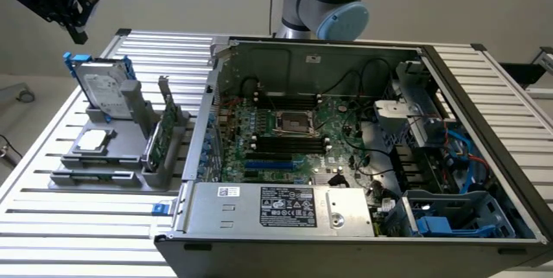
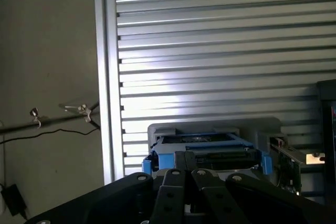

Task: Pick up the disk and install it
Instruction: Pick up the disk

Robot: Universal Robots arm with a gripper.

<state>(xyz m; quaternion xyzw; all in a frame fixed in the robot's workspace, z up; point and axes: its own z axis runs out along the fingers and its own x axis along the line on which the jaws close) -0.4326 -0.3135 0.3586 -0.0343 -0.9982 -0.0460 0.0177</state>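
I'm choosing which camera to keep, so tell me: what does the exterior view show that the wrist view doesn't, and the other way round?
Exterior view adds: the motherboard inside the open case, the arm's joint, and the chip.
Wrist view adds: the floor beside the table, with a thin cable on it.
Both share: the slatted table, the disk standing upright in its grey holder, and the shut gripper above the disk, apart from it.

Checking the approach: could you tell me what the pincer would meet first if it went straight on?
Probably the top edge of the upright disk, which lies directly ahead of the pincer; depth is unclear.
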